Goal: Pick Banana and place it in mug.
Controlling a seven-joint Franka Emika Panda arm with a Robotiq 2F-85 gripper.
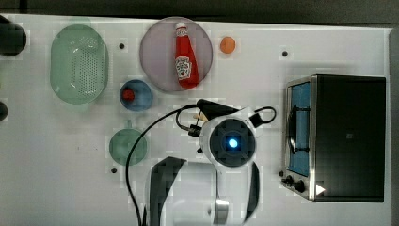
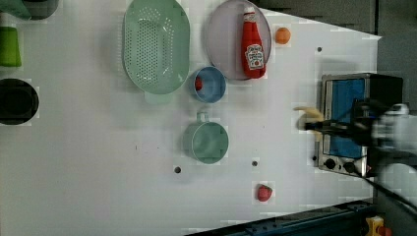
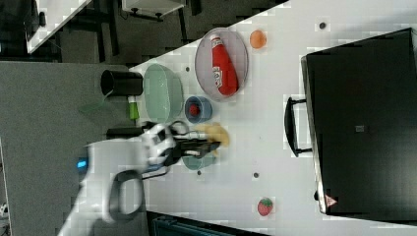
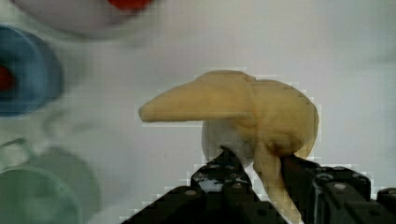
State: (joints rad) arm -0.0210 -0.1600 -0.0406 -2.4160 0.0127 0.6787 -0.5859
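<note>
Transport step: gripper (image 4: 254,170) is carrying banana (image 4: 243,109), jaws clamped on it, above table (image 1: 56,179). Next move needs centring over mug (image 1: 126,146) before releasing.

The white Franka arm (image 1: 202,193) reaches up from the top view's lower edge, its round wrist housing with a glowing blue light facing the camera. A black cable loops from the wrist down along the arm. The black two-fingered gripper (image 4: 261,161) is clamped on the small pale yellow, soft curved banana (image 4: 243,109), one dark finger on each side of it. In the right view the gripper (image 3: 214,143) lies level, pointing toward the right view's right.
</note>
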